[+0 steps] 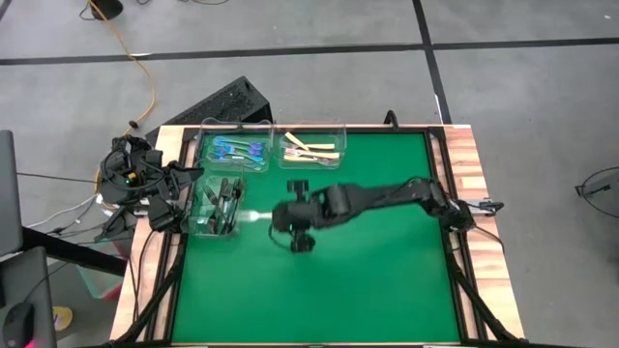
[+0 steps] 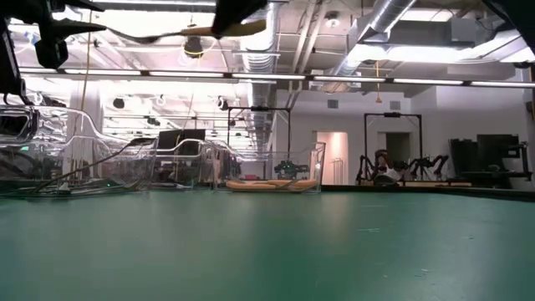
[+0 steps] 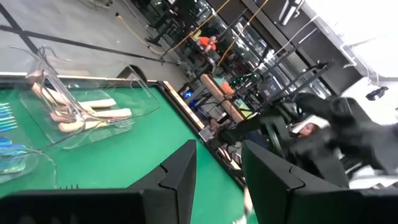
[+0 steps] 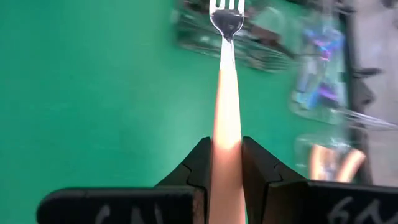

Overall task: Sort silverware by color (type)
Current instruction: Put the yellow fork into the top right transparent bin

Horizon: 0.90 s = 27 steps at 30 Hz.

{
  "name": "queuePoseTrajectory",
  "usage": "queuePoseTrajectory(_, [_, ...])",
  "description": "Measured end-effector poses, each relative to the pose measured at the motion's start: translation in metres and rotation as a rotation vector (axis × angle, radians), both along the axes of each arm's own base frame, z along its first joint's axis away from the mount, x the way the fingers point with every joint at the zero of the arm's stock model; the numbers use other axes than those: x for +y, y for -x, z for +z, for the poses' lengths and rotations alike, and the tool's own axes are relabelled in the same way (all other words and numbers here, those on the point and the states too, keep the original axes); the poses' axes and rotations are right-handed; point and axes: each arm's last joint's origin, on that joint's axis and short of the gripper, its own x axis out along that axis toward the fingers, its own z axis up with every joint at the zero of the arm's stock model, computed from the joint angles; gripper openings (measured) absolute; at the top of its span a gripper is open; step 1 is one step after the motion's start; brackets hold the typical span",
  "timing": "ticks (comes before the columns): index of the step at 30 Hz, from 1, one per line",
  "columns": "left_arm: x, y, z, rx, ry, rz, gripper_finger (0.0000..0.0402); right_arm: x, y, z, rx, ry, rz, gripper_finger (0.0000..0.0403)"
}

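Clamping a tan-handled fork (image 4: 226,118) by its handle, the right gripper (image 4: 226,163) points its tines forward; left gripper (image 3: 217,171) apart.

Both arms are black: chunky jointed links on the right arm (image 1: 387,198), black cables bunched around the left arm (image 1: 145,184), and flat, angular matte-black fingers (image 4: 199,168).

Robotics lab or workshop, exposed ceiling ducts (image 2: 393,17), strip lights, grey concrete floor (image 1: 522,97), other robot arms (image 2: 418,163) on benches, trailing cables (image 1: 126,58)
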Motion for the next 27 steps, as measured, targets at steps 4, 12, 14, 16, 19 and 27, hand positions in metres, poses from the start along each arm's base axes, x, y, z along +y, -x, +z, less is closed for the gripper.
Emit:
queuePoseTrajectory(4, [0.0,0.0,0.0,0.004,-0.007,-0.004,0.0112,-0.037,0.013,0.029,-0.041,0.025,-0.032,0.0064])
queuePoseTrajectory(12, [0.0,0.0,0.0,0.004,-0.008,-0.005,0.0112,-0.102,0.059,0.083,-0.073,0.08,-0.112,0.0064])
queuePoseTrajectory(14, [0.0,0.0,0.0,0.005,-0.006,-0.007,0.0112,-0.115,0.07,0.091,-0.054,0.096,-0.123,0.0064])
queuePoseTrajectory(16, [0.0,0.0,0.0,0.004,-0.007,-0.005,0.0112,-0.128,0.082,0.101,-0.07,0.101,-0.124,0.0064])
queuePoseTrajectory(19, [0.0,0.0,0.0,0.001,-0.009,0.006,0.0112,-0.147,0.098,0.109,-0.039,0.093,-0.107,0.0064])
queuePoseTrajectory(27, [0.001,0.001,0.001,-0.02,-0.003,0.058,0.0112,-0.205,0.138,0.121,0.007,0.067,-0.12,0.0064])
